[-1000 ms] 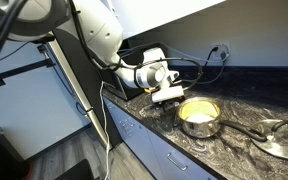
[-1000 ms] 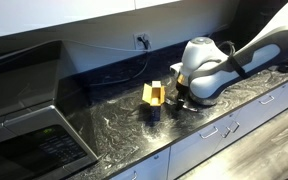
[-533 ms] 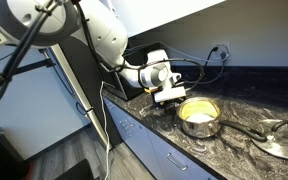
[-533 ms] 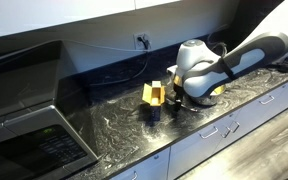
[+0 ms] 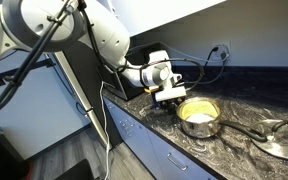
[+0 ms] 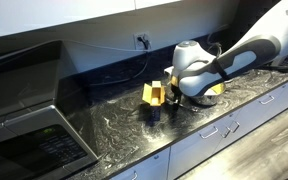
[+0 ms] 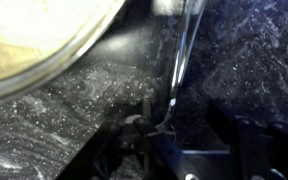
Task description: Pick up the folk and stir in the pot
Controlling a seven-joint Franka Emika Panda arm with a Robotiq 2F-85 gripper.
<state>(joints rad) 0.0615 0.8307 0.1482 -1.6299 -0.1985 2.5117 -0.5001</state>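
Observation:
The fork (image 7: pixel 184 60) is a thin shiny strip lying on the dark speckled counter (image 7: pixel 64 120), to the right of the pot (image 7: pixel 34 40), whose steel rim and pale yellow inside fill the upper left of the wrist view. My gripper (image 7: pixel 184 140) is low over the counter. Its two dark fingers stand apart on either side of the fork's near end. In an exterior view the gripper (image 5: pixel 167 97) is just left of the pot (image 5: pixel 198 115), whose thin handle points right. In the other, the gripper (image 6: pixel 174 98) hides most of the pot (image 6: pixel 216 90).
A flat silvery lid (image 5: pixel 281 138) lies on the counter right of the pot. A yellow object (image 6: pixel 154 93) stands close beside the gripper. A microwave (image 6: pixel 24 135) sits at the counter's far end. The counter's front edge (image 5: pixel 159 130) runs just below the gripper.
The arm's upper links have shifted a little. The gripper has edged slightly towards the yellow object and stays low beside the pot. The pot and lid have not moved.

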